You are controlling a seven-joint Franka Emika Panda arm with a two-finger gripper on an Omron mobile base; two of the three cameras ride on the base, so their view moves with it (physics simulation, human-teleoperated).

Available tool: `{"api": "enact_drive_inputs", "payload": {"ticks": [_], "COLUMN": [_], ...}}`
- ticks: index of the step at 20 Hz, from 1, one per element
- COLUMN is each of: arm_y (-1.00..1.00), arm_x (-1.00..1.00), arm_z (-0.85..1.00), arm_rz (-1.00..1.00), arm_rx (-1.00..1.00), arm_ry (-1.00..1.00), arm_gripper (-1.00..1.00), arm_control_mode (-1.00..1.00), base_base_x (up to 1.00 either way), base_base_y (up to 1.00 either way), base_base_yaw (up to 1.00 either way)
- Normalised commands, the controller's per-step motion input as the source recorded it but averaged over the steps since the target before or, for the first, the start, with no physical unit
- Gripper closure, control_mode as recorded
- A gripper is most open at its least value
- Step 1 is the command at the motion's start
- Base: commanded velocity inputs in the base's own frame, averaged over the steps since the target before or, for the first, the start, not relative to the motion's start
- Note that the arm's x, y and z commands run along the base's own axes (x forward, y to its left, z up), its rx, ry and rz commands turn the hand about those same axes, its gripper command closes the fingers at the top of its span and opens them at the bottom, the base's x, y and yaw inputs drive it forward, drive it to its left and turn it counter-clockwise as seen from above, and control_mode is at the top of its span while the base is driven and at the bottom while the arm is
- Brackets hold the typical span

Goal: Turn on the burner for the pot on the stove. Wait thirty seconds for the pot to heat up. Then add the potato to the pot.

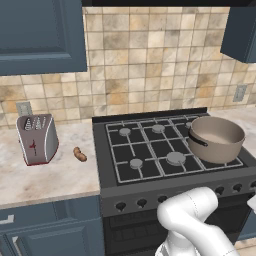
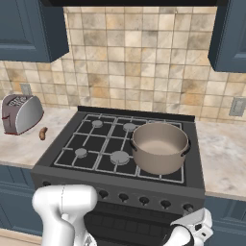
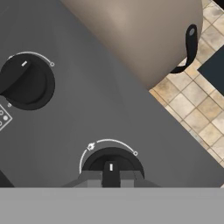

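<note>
Black knob [image 3: 111, 166] sits pinched in the hand [image 3: 111, 181].

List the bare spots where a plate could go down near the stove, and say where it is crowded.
Free: marble counter in front of the silver toaster and small brown potato; counter right of the black gas stove. Crowded: its right grates, under the wide grey-brown pot.

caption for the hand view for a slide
Shut gripper at a stove knob, pot beyond.
</note>
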Motion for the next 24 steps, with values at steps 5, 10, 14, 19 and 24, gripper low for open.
{"api": "enact_drive_inputs", "payload": {"ticks": [5,10,14,19,24], "arm_y": [0.00,0.00,0.00,0.00,0.00], "arm_x": [0.00,0.00,0.00,0.00,0.00], "arm_z": [0.00,0.00,0.00,0.00,0.00], "arm_rz": [0.00,0.00,0.00,0.00,0.00], "arm_rx": [0.00,0.00,0.00,0.00,0.00], "arm_ry": [0.00,0.00,0.00,0.00,0.00], "arm_gripper": [1.00,1.00,1.00,1.00,1.00], "arm_control_mode": [-1.00,-1.00,-1.00,-1.00,-1.00], "base_base_x": [0.00,0.00,0.00,0.00,0.00], "base_base_y": [0.00,0.00,0.00,0.00,0.00], "base_base_yaw": [0.00,0.00,0.00,0.00,0.00]}}
